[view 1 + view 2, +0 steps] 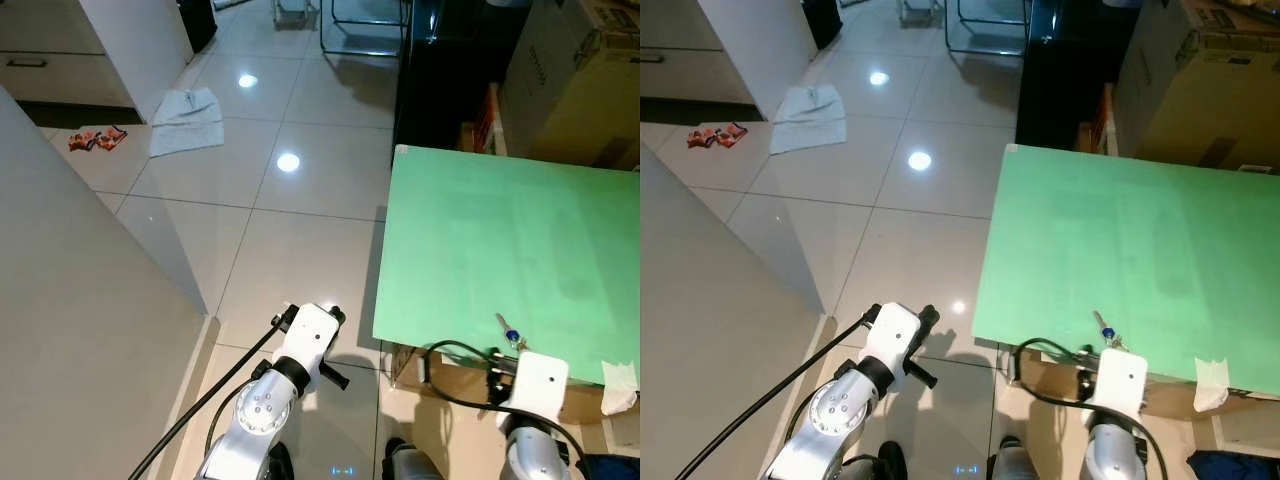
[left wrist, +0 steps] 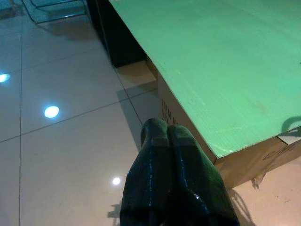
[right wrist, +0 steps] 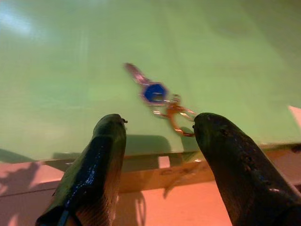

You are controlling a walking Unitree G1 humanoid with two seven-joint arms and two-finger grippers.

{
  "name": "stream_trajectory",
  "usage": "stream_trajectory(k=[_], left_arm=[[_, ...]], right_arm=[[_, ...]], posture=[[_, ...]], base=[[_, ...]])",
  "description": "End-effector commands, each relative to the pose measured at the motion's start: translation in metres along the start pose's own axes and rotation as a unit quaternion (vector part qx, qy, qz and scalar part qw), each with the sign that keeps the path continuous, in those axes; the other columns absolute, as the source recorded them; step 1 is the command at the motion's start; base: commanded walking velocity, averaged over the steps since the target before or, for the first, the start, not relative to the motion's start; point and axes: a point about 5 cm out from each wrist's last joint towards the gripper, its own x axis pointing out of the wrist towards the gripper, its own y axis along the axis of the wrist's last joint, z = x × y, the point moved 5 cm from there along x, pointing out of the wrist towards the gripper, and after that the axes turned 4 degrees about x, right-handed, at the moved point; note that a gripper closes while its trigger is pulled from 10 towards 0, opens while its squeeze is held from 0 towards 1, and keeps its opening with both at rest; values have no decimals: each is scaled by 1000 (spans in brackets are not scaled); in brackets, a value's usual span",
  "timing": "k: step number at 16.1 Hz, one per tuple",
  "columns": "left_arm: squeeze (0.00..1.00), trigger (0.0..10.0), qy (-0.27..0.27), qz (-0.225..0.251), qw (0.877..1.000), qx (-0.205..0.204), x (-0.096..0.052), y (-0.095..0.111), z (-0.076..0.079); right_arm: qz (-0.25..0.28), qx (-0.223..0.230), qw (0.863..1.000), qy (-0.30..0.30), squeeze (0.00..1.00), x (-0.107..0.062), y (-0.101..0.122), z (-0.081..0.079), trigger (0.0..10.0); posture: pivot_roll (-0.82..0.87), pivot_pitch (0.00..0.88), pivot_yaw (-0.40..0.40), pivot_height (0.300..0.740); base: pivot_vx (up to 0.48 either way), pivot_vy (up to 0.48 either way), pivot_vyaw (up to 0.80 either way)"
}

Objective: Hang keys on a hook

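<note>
A small key with a blue head on a metal ring [image 1: 509,333] lies near the front edge of the green board [image 1: 510,240]. The right wrist view shows the keys [image 3: 159,95] just ahead of my right gripper [image 3: 160,129], which is open, its two black fingers [image 3: 101,155] held apart over the board's front edge and not touching the keys. My left gripper [image 2: 167,134] is shut with nothing in it and is held over the floor, higher than the board's top, left of the board. No hook can be made out.
The green board rests on a cardboard box [image 2: 244,162]. More boxes [image 1: 580,70] and dark furniture [image 1: 440,70] stand behind it. A grey wall [image 1: 80,330] runs along my left. A white cloth [image 1: 187,120] and a red wrapper [image 1: 95,139] lie on the glossy tile floor [image 1: 290,220].
</note>
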Motion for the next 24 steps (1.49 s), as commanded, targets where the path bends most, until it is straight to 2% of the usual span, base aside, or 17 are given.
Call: stream_trajectory(k=[1,2,5,8,13,18,21,23,24], left_arm=[[0,10000,2,-9,1000,-5,-5,-7,2],[0,10000,1,-9,1000,-5,-6,-7,1],[0,10000,1,-9,1000,-6,-6,-7,2],[0,10000,0,-9,1000,-7,-6,-7,4],[0,10000,3,-12,1000,-5,-11,-8,0],[0,10000,5,-17,1000,-2,-15,-10,-1],[0,10000,6,-18,1000,-2,-16,-9,-2],[0,10000,6,-19,1000,-1,-16,-9,-3],[0,10000,6,-19,1000,-1,-16,-9,-3]], right_arm=[[-18,-5,1000,-23,0,-2,-9,12,10000],[-15,-9,999,-35,0,1,-7,18,10000],[-8,-17,999,-38,0,2,-4,23,10000],[-20,-13,999,-42,0,3,-11,27,10000],[-16,-13,999,-49,0,17,-5,33,10000],[-25,8,999,-43,0,26,-6,27,10000],[-40,19,998,-38,0,23,-13,22,10000],[-65,36,996,-41,0,20,-26,21,10000],[-73,42,996,-44,0,20,-29,21,2863]], posture=[[-255,247,70,740],[-253,249,71,740],[-254,251,71,740],[-254,263,74,740],[-236,275,81,740],[-226,287,85,740],[-223,289,87,740],[-221,290,87,740],[-220,292,88,740]], base=[[0,0,0],[0,0,0],[0,0,0],[0,0,0],[0,0,0],[0,0,0],[0,0,0],[0,0,0],[0,0,0]])
